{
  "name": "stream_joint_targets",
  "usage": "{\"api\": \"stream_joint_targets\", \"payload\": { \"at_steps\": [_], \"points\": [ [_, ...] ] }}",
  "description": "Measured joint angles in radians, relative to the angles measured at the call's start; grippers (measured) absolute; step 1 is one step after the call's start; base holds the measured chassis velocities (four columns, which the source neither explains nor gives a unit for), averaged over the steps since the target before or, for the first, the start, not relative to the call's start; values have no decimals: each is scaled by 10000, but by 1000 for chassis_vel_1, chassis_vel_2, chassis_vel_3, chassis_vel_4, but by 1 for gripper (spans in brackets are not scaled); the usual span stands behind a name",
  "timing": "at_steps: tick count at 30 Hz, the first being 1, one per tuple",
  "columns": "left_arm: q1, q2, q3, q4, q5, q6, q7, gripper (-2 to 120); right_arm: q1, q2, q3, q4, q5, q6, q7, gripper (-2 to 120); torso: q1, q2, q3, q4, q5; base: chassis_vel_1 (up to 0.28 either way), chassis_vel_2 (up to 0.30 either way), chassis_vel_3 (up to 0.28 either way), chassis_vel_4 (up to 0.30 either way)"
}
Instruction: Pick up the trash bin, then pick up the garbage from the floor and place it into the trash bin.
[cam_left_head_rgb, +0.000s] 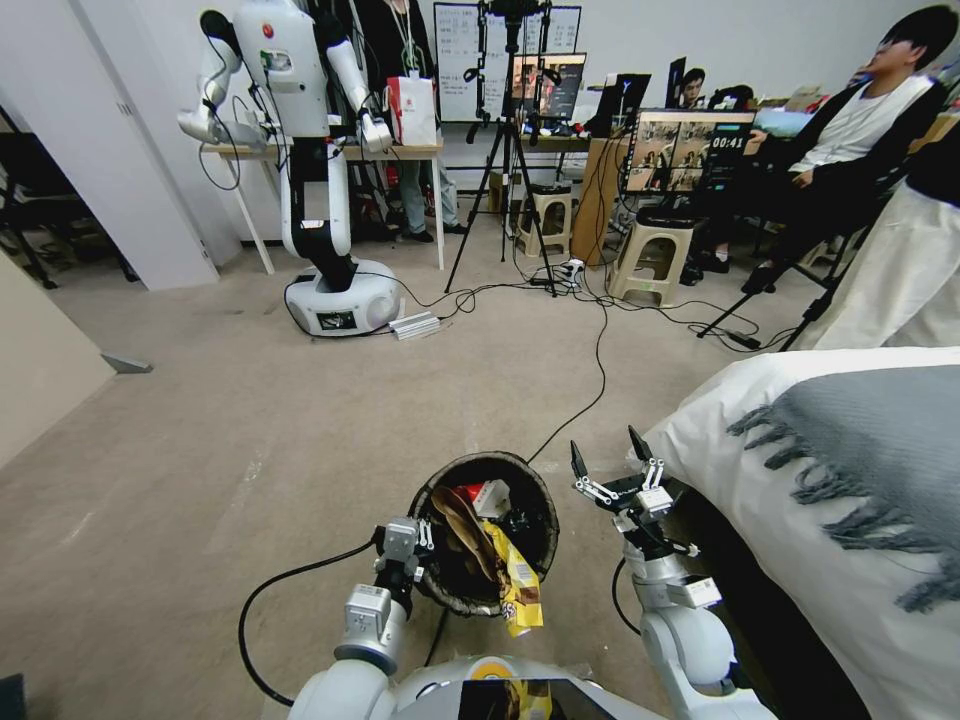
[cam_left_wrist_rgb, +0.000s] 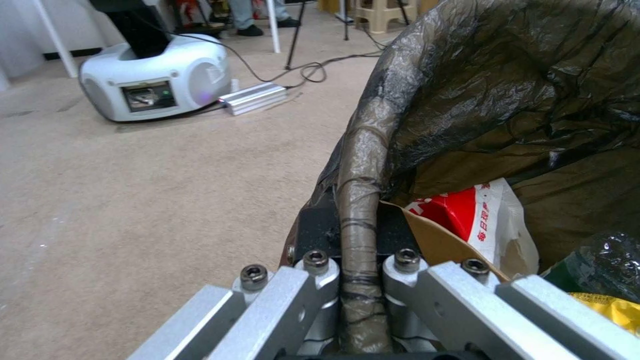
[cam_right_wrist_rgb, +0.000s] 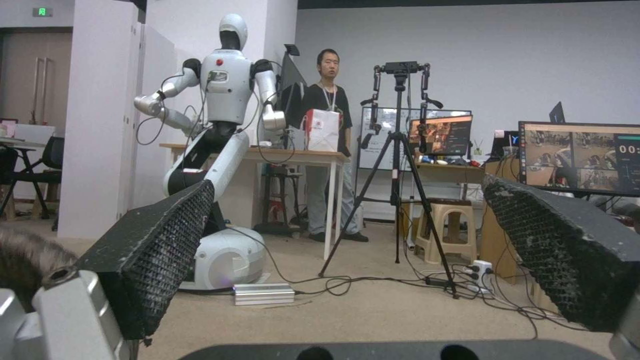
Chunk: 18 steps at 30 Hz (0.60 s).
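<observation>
While one left gripper (cam_left_head_rgb: 420, 548) clamps it, one trash bin (cam_left_head_rgb: 535, 500) holds three wrappers.

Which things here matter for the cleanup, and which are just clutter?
Job:
- trash bin, held at its bagged rim by the left hand
- garbage in it: red-and-white wrapper, yellow wrapper, brown paper
- right hand, open and empty beside the bin

Clutter:
- other robot
- tripod
- floor cables
- stools
- bed with grey throw

— Open carpet (cam_left_head_rgb: 200, 450) ahead and to the left?
— Yes, bare. Hemmed on the right by the bed (cam_left_head_rgb: 850, 480); cable (cam_left_head_rgb: 585, 400) strung across, white robot base (cam_left_head_rgb: 340, 300) farther off.
</observation>
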Motion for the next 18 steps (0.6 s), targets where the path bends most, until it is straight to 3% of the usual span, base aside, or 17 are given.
{"api": "stream_joint_targets", "payload": {
  "at_steps": [14,18],
  "points": [
    [-717,-69,-826,81,-1245,1105,-958,0,-35,-8,39,-110,-82,127,0,100,0,0,0,0,0,0,0,0,0],
    [-929,-86,-1291,198,-2172,2004,-1630,0,-41,-19,17,-179,-115,159,-1,100,1,0,-1,0,-1,0,0,0,0]
  ]
}}
